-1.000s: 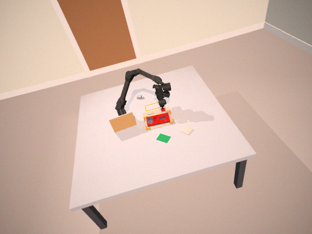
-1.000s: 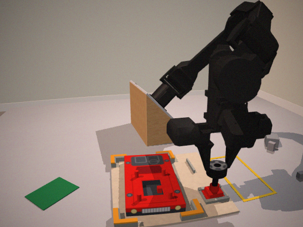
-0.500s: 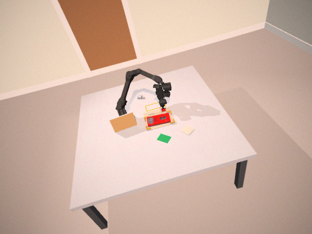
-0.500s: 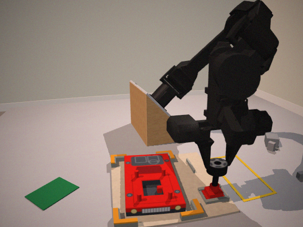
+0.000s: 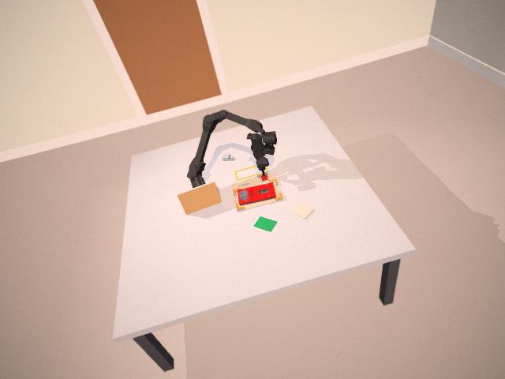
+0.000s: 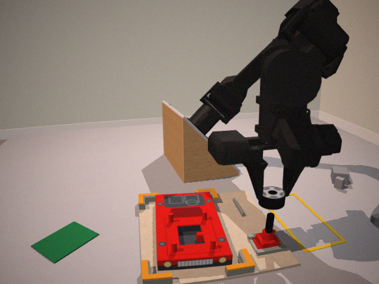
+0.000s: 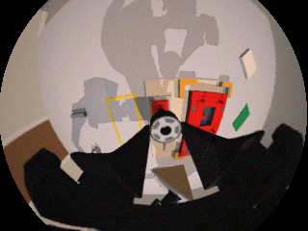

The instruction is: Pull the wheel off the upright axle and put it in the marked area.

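Only the exterior view shows the gap: the wheel hangs clear above the tip of the black axle, which stands upright in its red base. The jaws of the gripper are clamped on the wheel's rim, one finger at each side. In the top view the wheel is hidden under the wrist and only the red base shows, toward the far edge of the counter. The wrist view looks straight down on the wheel's grey hub; the dark fingers cover its sides and the axle below cannot be made out. The yellow-outlined marked area lies just beside the base, bare inside, with small grey blocks beyond its far side.
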Available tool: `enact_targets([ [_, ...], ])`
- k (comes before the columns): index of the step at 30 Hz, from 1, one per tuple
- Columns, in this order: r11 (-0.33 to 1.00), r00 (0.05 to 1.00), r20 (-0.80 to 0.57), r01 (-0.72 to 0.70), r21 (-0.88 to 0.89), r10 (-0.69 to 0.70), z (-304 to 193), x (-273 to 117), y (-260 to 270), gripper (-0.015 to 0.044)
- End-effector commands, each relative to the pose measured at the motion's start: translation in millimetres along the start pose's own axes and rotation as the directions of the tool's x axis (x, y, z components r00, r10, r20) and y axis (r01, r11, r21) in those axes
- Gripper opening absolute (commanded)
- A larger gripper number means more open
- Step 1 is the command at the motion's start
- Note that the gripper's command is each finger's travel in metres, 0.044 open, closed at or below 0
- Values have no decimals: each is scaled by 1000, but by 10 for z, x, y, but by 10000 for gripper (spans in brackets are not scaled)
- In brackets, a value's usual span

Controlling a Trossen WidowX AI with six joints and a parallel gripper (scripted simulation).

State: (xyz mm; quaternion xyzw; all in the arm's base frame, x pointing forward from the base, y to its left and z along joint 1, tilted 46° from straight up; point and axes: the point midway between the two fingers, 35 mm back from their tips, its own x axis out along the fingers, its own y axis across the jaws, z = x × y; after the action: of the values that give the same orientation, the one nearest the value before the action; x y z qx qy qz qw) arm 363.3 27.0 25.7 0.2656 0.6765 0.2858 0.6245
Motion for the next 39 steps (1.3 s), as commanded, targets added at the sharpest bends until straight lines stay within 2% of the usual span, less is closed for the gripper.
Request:
enact_targets([
  [1, 1000, 1000, 6, 6, -8, -6, 4, -167, -2, 0],
  [32, 1000, 1000, 3, 1, -4, -1, -550, -188, 907, 0],
  [39, 1000, 1000, 3, 1, -5, -1, -585, -125, 948, 0],
])
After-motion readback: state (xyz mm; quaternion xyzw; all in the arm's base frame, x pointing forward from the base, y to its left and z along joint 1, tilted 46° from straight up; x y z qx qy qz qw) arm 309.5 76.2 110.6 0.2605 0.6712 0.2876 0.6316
